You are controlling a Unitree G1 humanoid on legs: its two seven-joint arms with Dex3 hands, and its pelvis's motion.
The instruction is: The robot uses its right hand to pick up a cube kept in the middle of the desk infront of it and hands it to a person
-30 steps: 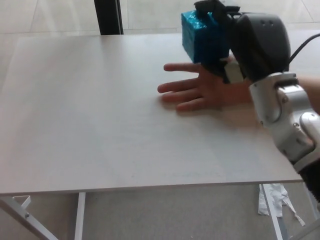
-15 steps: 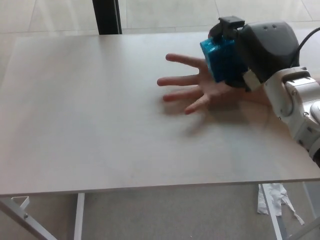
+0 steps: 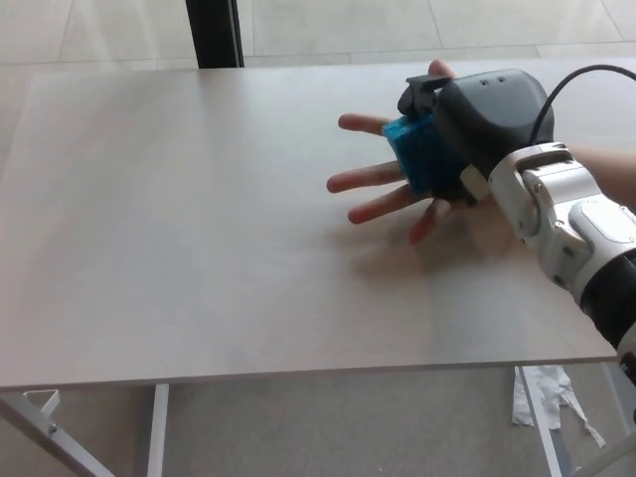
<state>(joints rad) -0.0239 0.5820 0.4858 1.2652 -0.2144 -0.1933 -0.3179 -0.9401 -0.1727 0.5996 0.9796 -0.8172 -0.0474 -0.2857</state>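
A shiny blue cube (image 3: 414, 151) is held in my right hand (image 3: 475, 127), whose black fingers are closed around it. The cube rests low against the open palm of a person's hand (image 3: 388, 189), which reaches in from the right over the white desk (image 3: 199, 229) with its fingers spread. My hand covers most of the cube and the person's palm. My silver right forearm (image 3: 571, 234) runs off toward the lower right. My left hand does not show.
A dark post (image 3: 214, 32) stands behind the desk's far edge. White table legs (image 3: 157, 429) show below the front edge, and scraps of white paper (image 3: 542, 393) lie on the floor at the lower right.
My right hand has come down and slightly left with the cube, onto the person's palm. The person's hand has lifted and spread its fingers under it.
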